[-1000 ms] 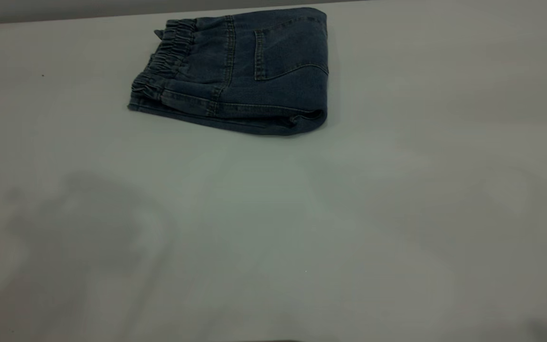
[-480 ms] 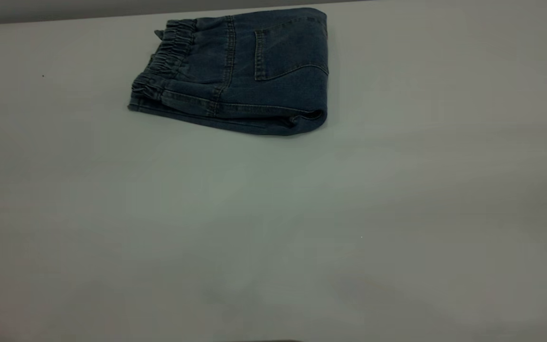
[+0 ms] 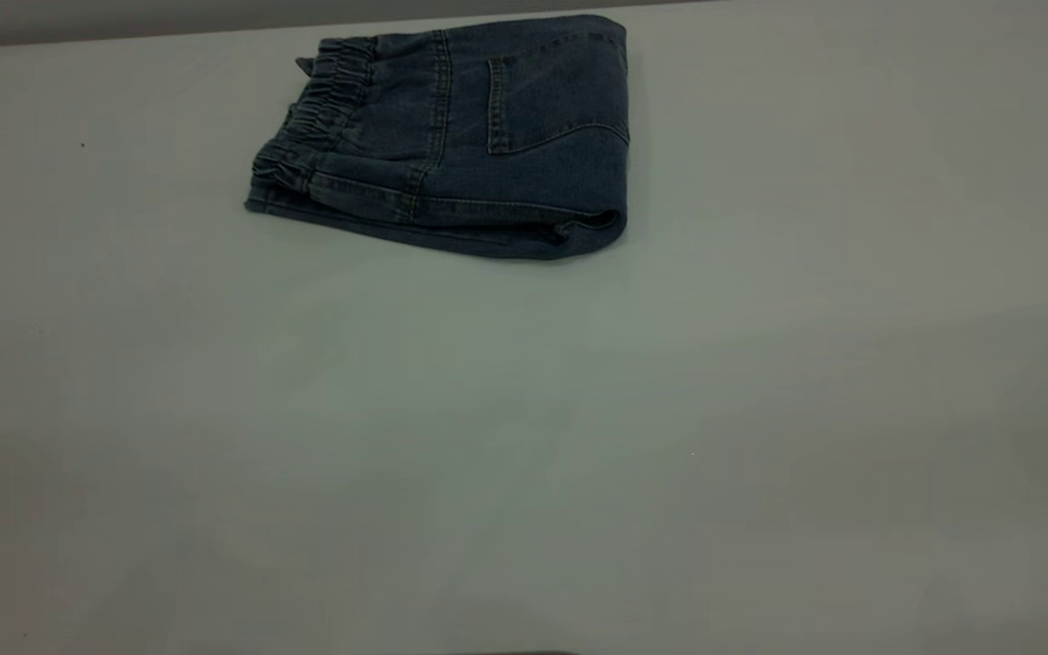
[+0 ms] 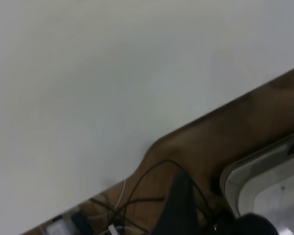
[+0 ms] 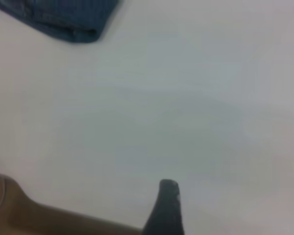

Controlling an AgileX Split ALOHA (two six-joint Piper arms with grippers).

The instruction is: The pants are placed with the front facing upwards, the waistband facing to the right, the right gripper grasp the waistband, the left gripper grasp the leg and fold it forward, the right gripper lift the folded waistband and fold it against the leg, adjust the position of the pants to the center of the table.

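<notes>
Lying folded on the table [image 3: 524, 409], the pants [image 3: 451, 136] sit toward the far edge, a bit left of the table's middle line in the exterior view. Waistband [image 3: 310, 127] forms the left end of the bundle, ruched and dark. Just right of the waistband runs a double tan seam, then the square patch pocket [image 3: 542, 100] facing up. Right end of the bundle is a rounded fold. Near edge of the pants shows stacked layers with a hem peeking out by the fold corner. No arm appears in the exterior view; the near half of the table holds only soft shadows.

Left wrist view: table edge, brown floor [image 4: 245, 132] past it, tangled cables [image 4: 137, 200], a pale tray-like rim [image 4: 245, 176]. A dark blurred finger [image 4: 179, 205] of the left gripper pokes in; cannot tell how its jaws stand.

Right wrist view: corner of the pants [image 5: 73, 19] far from the right gripper, one dark fingertip [image 5: 167, 205] over bare table near its edge, well apart from the pants. Jaw state cannot be told.
</notes>
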